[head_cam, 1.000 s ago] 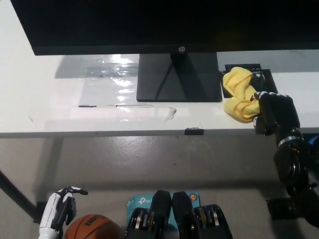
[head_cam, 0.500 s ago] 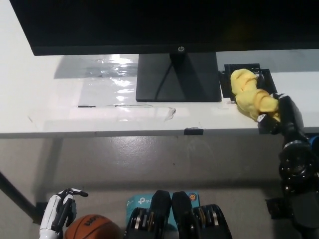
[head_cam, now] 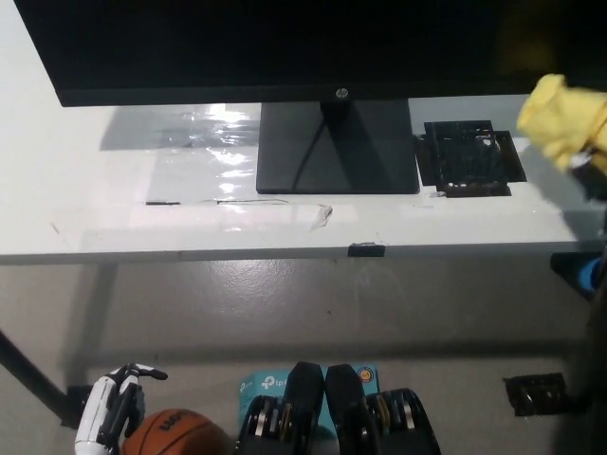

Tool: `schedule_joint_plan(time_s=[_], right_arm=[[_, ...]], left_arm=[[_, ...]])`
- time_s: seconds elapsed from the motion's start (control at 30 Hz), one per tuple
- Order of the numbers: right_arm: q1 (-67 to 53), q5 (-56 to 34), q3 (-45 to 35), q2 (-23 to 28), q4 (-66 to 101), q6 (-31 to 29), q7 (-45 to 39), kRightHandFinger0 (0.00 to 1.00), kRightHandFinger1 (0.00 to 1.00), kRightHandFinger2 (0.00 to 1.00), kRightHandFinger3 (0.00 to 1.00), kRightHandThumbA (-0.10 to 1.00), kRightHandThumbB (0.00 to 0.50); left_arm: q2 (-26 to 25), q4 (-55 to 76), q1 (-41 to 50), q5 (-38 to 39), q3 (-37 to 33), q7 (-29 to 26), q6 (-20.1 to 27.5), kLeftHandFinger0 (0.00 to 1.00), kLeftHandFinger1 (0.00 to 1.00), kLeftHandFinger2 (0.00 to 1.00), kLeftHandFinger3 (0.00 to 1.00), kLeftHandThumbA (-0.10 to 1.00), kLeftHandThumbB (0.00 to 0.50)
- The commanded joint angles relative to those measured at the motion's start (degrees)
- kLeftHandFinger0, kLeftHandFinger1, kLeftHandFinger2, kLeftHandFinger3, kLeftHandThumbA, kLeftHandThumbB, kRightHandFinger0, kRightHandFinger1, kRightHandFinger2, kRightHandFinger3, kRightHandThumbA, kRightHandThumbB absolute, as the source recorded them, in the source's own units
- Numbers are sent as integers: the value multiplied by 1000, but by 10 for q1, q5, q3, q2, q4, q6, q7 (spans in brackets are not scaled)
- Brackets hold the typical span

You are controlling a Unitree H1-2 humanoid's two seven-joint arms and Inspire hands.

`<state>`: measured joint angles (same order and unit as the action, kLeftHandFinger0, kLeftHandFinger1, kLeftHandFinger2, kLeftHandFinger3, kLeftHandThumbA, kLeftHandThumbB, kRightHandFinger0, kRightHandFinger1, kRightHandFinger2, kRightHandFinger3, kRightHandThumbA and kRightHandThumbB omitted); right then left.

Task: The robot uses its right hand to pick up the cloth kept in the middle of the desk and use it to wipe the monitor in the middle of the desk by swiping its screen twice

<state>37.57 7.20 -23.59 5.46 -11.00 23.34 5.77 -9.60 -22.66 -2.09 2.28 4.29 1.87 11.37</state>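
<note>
Yellow cloth (head_cam: 565, 118) bunched at the picture's right edge, lifted off the white desk (head_cam: 85, 204), beside the monitor (head_cam: 285, 47). Right hand (head_cam: 596, 156) barely visible under it; grip cannot be told. Left hand (head_cam: 109, 417) hangs low, fingers loosely apart, beside a basketball (head_cam: 171, 434).

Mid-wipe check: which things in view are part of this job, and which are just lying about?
Job: cloth, yellow, bunched and lifted at the right edge; monitor on its stand; desk; right hand, mostly out of frame beside the cloth.

Lying about: dark grid patch on the desk; basketball on the floor; left hand resting beside it; teal box on the floor.
</note>
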Motion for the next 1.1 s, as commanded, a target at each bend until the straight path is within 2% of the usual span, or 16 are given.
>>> schedule_joint_plan(time_s=[0.0,0.03,0.07,0.13,0.17,0.23,0.3,0.4,0.47,0.6,0.73,0.83,0.87,0.93,1.0,1.07], right_arm=[[88,-101,-30,19,41,36,-6,0,27,464,494,-100,128],[94,-99,-27,21,42,36,-5,0,5,414,401,-100,186],[105,-104,-29,18,42,36,1,0,0,401,421,-100,195],[129,-88,-16,17,36,36,15,0,0,437,412,-100,150],[138,-89,-15,15,29,36,20,0,1,449,355,-100,119],[149,-82,-8,12,23,36,29,0,1,427,223,-100,112],[158,-71,5,7,16,36,33,0,0,407,163,-100,234],[165,-64,23,6,12,36,34,0,0,342,86,-100,257],[180,-50,46,1,1,36,42,0,0,332,114,-100,243],[199,-39,76,-9,-20,36,57,0,0,261,54,-100,304],[209,-31,96,-17,-33,36,68,0,0,267,97,-100,294],[225,-5,111,-34,-56,36,91,0,0,307,115,-100,181],[225,-4,113,-39,-56,36,95,0,0,304,112,-100,176],[227,2,128,-48,-62,36,93,0,0,240,5,-100,205],[228,6,133,-62,-66,36,102,0,0,150,29,-100,274],[233,17,143,-73,-76,36,105,0,0,119,125,-100,213]], left_arm=[[-9,20,7,2,5,4,10,0,0,0,0,816,500],[-9,20,7,3,5,5,8,0,0,0,0,807,500],[-10,17,7,2,4,6,12,0,0,0,0,809,500],[-8,16,6,10,6,10,7,0,0,0,0,787,500],[-9,15,5,9,5,10,9,0,0,0,0,788,500],[-9,16,6,11,5,11,9,0,0,0,0,787,500],[-10,22,12,9,4,12,7,0,0,0,0,792,500],[-10,25,12,8,3,10,2,0,0,0,0,794,500],[-10,26,12,10,3,15,1,0,0,0,0,787,500],[-11,28,15,1,1,11,-1,0,0,0,0,754,500],[-11,22,17,-7,-3,8,10,0,0,0,0,755,500],[-10,25,21,-2,-2,11,6,0,0,0,0,716,500],[-9,24,24,3,-1,13,6,0,0,0,0,715,500],[-10,21,25,-5,-3,10,11,0,0,0,0,744,500],[-11,20,31,-9,-5,10,19,0,0,0,0,750,500],[-10,24,34,-7,-3,9,12,0,0,0,0,735,500]])
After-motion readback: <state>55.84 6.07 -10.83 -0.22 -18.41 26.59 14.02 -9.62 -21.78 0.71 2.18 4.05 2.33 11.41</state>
